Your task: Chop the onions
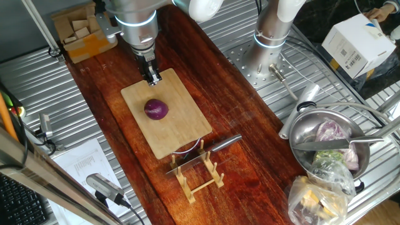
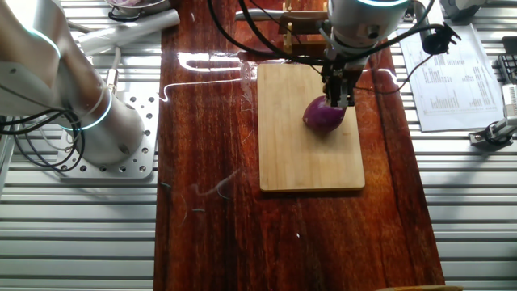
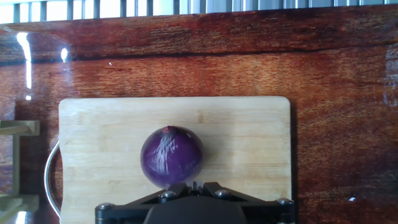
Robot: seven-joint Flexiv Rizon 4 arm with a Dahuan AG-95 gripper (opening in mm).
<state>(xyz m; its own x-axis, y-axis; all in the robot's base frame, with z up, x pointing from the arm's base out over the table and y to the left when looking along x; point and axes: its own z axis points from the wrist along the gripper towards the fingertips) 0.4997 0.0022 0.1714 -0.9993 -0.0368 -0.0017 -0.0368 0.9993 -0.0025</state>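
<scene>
One red onion [image 1: 156, 109] with glossy dark purple skin lies near the middle of a bamboo board [image 1: 184, 128]. In the other fixed view the onion [image 2: 323, 118] sits on the board [image 2: 295, 158] with my gripper [image 2: 338, 99] hanging just above its top edge. From the first fixed view the gripper [image 1: 153, 79] stands over the board's far end, a little behind the onion. The hand view looks straight down on the onion [image 3: 171, 155] and board [image 3: 249, 143]. There the gripper [image 3: 194, 185] has its fingertips closed together, holding nothing.
A knife [image 1: 206, 150] rests across a wooden rack [image 1: 200, 176] at the board's near end. At the right stands a metal bowl [image 1: 299, 131] of vegetables. A box of wooden blocks [image 1: 81, 34] sits at the back left, and a second arm's base [image 2: 89, 113] stands beside the wooden top.
</scene>
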